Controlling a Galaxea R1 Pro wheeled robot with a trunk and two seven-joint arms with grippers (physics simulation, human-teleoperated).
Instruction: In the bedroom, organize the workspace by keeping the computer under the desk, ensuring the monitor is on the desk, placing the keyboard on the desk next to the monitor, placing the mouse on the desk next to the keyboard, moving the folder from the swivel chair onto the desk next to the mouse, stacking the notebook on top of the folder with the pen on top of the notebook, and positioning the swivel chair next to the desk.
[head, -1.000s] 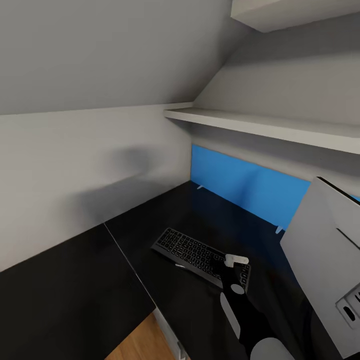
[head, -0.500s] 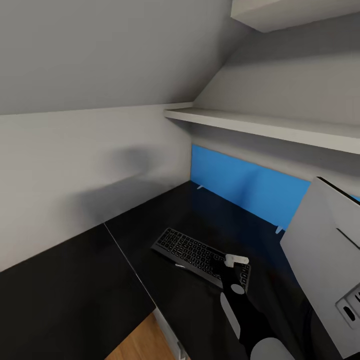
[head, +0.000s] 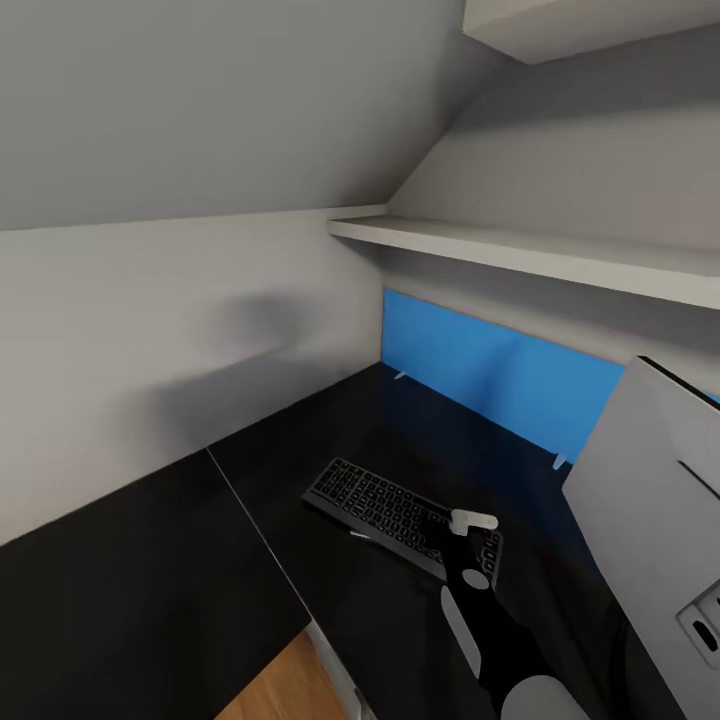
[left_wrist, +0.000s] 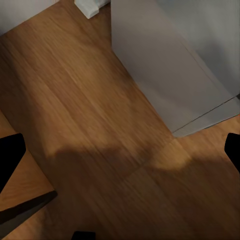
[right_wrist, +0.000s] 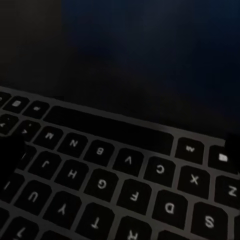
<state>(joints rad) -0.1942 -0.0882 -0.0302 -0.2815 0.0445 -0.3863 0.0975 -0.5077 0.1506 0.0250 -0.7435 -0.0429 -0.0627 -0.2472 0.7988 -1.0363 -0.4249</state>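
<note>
The keyboard (head: 398, 512), dark grey with black keys, lies flat on the glossy black desk (head: 150, 570). My right gripper (head: 445, 532) hovers just over its near right end. In the right wrist view the keys (right_wrist: 125, 175) are seen close up and the gripper (right_wrist: 120, 150) is open, a dark fingertip (right_wrist: 10, 156) at each side edge. The monitor (head: 650, 520) stands at the right, its light-grey back towards me. My left gripper (left_wrist: 120, 155) hangs open over wooden floor beside a light-grey box that looks like the computer (left_wrist: 165, 65).
A blue back panel (head: 500, 380) runs behind the desk, under a long white shelf (head: 520, 250) and a sloping ceiling. A grey wall closes the left side. Wooden floor (head: 285, 685) shows below the desk's inner corner.
The monitor's back has shifted slightly right and down in the head view. The keyboard and my right arm have stayed put.
</note>
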